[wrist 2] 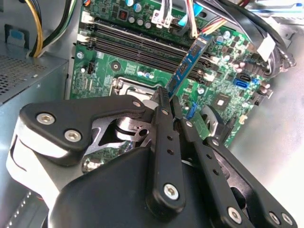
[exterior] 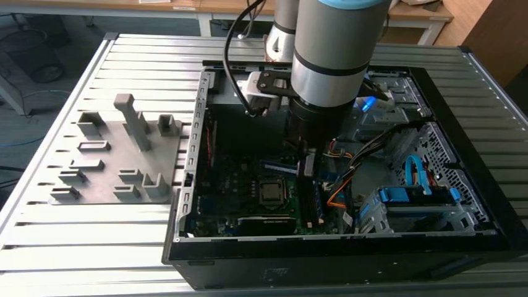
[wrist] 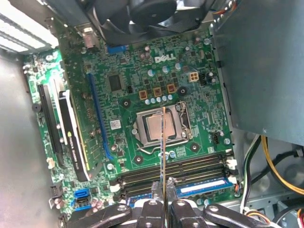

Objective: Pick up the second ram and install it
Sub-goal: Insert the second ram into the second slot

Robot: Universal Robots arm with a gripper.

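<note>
The second ram [wrist 2: 190, 64] is being held clamped in the gripper [wrist 2: 168, 98] above the memory slots [wrist: 142, 175], at the exterior view's right of the processor [wrist: 159, 126], and is probably best turned parallel to them.

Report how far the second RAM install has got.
Done: the pick-up. The gripper is shut on the second ram, holding it over the motherboard. A seated stick already fills one slot. Left: the second ram is not yet in a slot; the dark slots beside the seated stick are empty.
</note>
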